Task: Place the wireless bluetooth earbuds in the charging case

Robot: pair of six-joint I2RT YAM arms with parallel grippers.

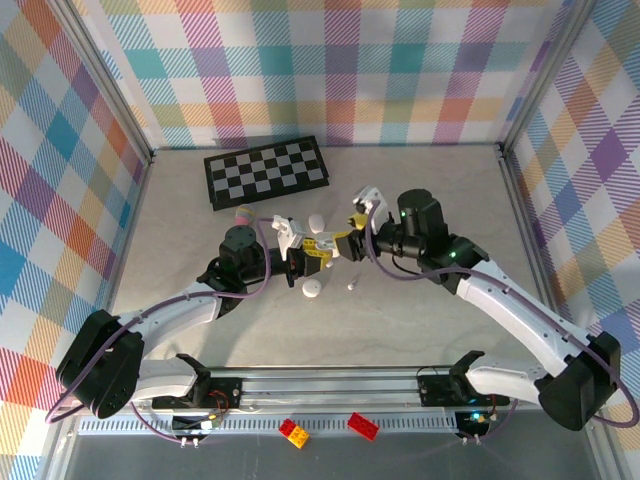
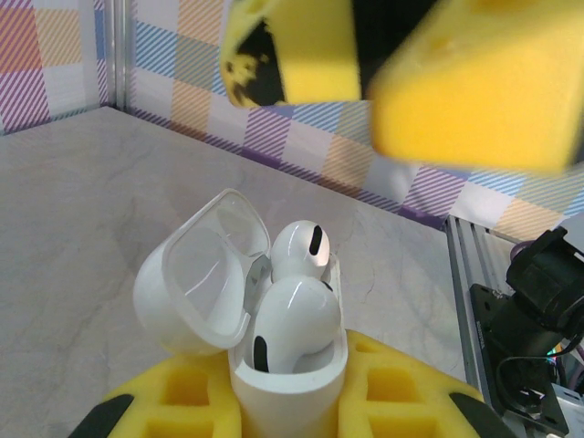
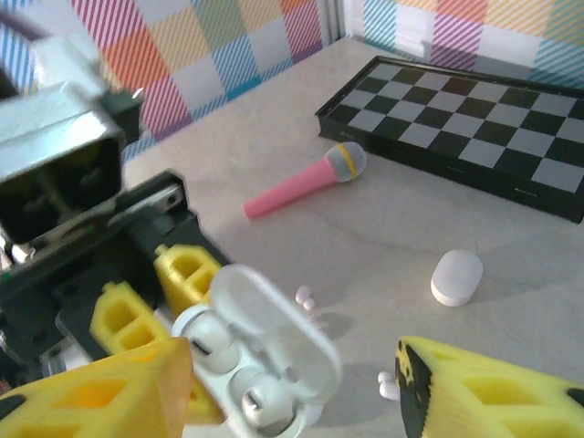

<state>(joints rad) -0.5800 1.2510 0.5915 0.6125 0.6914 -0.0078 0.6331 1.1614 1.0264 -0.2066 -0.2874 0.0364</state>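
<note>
The left gripper point(image 2: 292, 412) pinches the base of the open charging case point(image 2: 196, 292), whose lid tips toward 10 o'clock. Two white earbuds point(image 2: 294, 324) sit in it. The right gripper point(image 3: 297, 401) hangs just above, its yellow fingers spread with nothing between them. From the case, in the right wrist view, a pink microphone point(image 3: 301, 182) lies at 12 o'clock and a closed white case point(image 3: 456, 276) at 2.

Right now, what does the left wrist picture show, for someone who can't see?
An open white charging case, two white earbuds sitting inside, is pinched between the yellow pads of the left gripper. The right gripper hangs open above, blurry.
</note>
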